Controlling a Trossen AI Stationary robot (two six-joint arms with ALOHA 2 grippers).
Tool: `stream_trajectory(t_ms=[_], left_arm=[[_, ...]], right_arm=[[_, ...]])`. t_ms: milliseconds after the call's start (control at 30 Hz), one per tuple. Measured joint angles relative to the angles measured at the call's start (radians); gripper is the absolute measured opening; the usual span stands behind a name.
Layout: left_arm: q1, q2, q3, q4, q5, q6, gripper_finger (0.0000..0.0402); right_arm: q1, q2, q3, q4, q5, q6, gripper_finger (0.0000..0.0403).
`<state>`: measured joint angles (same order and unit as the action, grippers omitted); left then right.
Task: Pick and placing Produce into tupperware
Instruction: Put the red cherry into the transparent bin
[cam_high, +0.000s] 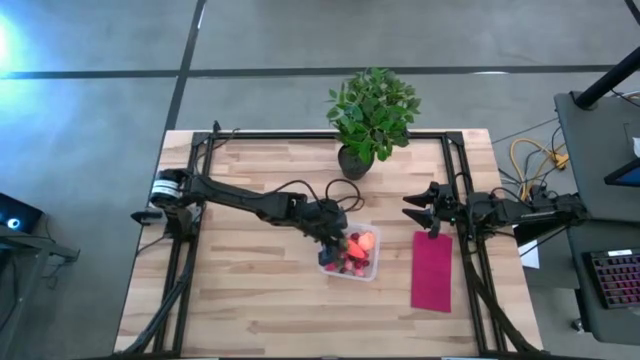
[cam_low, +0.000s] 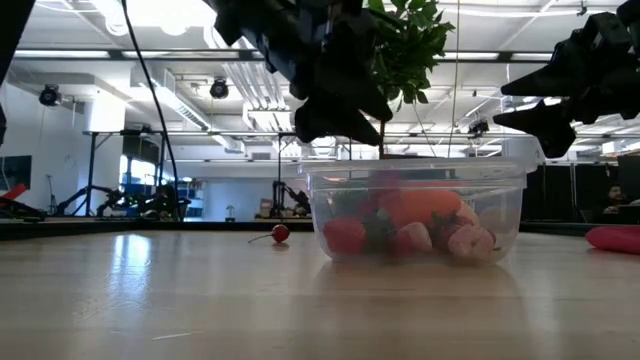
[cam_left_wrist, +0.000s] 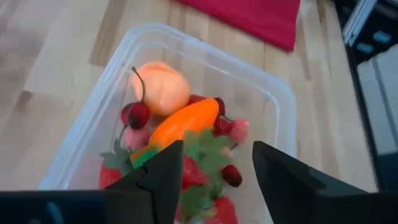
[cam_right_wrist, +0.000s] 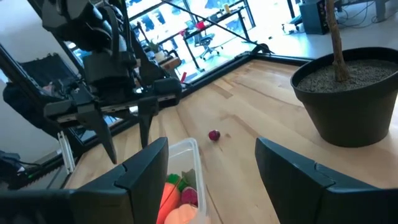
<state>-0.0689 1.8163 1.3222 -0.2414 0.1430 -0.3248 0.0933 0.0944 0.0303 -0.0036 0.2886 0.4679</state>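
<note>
The clear tupperware (cam_high: 352, 254) stands on the wooden table and holds the produce. In it lie a round orange-pink fruit (cam_left_wrist: 163, 87), an orange piece with a green top (cam_left_wrist: 183, 121), dark red cherries (cam_left_wrist: 137, 114) and small strawberry-like pieces (cam_left_wrist: 231, 176). My left gripper (cam_left_wrist: 214, 168) hangs open just above the tupperware's left part, with nothing between its fingers; the right wrist view shows it (cam_right_wrist: 129, 152) clear of the rim. One small red piece (cam_right_wrist: 214, 135) lies on the table beyond the tupperware. My right gripper (cam_high: 410, 208) waits open at the right edge.
A potted plant (cam_high: 370, 115) stands at the table's far edge, behind the tupperware. A flat magenta cloth (cam_high: 432, 270) lies to the right of the tupperware. Bare wood stretches to the left and toward the near edge.
</note>
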Motion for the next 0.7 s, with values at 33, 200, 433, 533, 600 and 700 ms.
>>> stream_trajectory(t_ms=[33, 200, 433, 533, 600, 700], left_arm=[[0.0, 0.0, 0.003, 0.004, -0.006, -0.022, 0.0179], [-0.005, -0.002, 0.005, 0.001, -0.051, -0.033, 0.0193], [0.01, -0.043, 0.019, -0.339, -0.137, 0.071, 0.025], [0.021, -0.086, 0.009, -0.509, -0.271, 0.199, 0.0259], [0.049, -0.102, -0.02, -0.512, -0.265, 0.248, 0.026], [0.122, -0.106, -0.068, -0.433, -0.16, 0.252, 0.0255]], right_arm=[[0.0, -0.001, 0.0, 0.0, 0.0, 0.0, 0.0233], [0.0, -0.001, 0.0, 0.001, 0.0, 0.0, 0.0233], [0.0, 0.0, 0.0, 0.001, 0.0, 0.0, 0.0233], [0.0, -0.001, 0.0, -0.001, -0.001, 0.0, 0.0233], [0.0, 0.001, -0.001, 0.001, 0.0, 0.0, 0.0233], [0.0, 0.001, -0.001, 0.0, 0.0, 0.0, 0.0233]])
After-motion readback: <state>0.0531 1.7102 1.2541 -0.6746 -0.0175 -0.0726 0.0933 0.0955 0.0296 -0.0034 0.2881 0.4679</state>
